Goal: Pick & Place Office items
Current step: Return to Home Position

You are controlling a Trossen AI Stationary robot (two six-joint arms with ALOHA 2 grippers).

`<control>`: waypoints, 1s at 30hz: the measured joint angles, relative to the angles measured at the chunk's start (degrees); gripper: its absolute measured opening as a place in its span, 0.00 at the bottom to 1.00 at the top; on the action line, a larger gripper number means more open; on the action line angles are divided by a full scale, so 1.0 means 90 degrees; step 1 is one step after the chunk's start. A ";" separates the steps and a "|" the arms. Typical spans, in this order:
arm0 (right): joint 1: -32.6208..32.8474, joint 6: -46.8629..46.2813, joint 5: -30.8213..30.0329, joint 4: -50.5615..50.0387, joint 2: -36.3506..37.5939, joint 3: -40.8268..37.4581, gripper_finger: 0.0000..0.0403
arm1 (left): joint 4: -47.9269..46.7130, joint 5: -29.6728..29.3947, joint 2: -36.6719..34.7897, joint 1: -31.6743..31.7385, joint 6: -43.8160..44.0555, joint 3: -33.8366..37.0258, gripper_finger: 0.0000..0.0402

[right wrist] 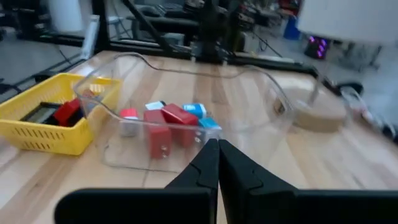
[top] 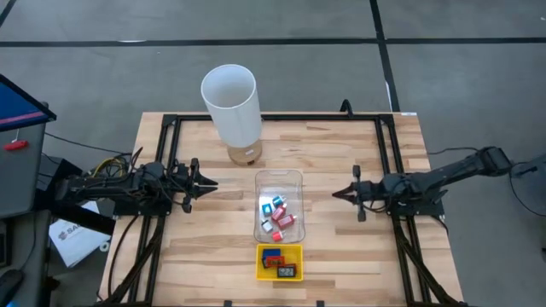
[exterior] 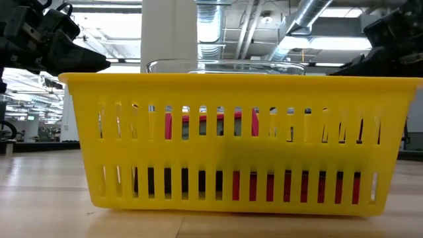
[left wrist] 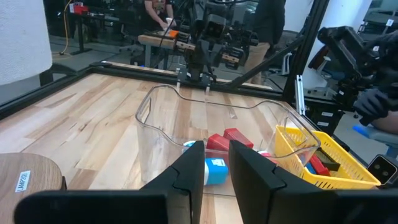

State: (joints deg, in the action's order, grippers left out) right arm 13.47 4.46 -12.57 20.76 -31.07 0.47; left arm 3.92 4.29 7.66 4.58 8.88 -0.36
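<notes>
Left hand [top: 205,182]: empty, fingers slightly spread, near the clear bin [top: 279,174]. Right hand [top: 339,194]: empty, fingers pressed together, on the bin's opposite side. Both point at it.

Office items [top: 279,213] lie in the clear bin, with a few more in the yellow tray [top: 259,263] just beside its short end.

Risk: a loose swing homeward clips the bin wall and shifts it. The left arm might also brush the white cylinder [top: 230,102] standing near on the worktop [top: 358,264].
</notes>
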 joint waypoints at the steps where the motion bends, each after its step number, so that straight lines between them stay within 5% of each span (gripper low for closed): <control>1: 0.0000 -0.0148 -0.0089 -0.0224 0.0143 0.0000 0.00 | 0.0001 0.0000 0.0000 -0.0001 0.0002 0.0000 0.18; 9: -0.0012 -0.0829 -0.1099 -0.1895 0.1155 -0.0002 0.00 | 0.0000 0.0000 0.0000 0.0000 0.0001 0.0000 0.18; 17: -0.0188 -0.0828 0.0831 -0.2141 0.1931 -0.0007 0.00 | 0.0000 0.0001 0.0000 -0.0002 0.0002 0.0000 0.18; 30: -0.1335 -0.0234 0.1240 -0.2211 0.2665 -0.0010 0.00 | 0.0000 0.0000 0.0000 0.0000 0.0002 0.0000 0.18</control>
State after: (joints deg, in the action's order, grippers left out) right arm 1.46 2.35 -1.41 0.86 -7.08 0.38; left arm 3.92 4.29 7.66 4.58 8.91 -0.36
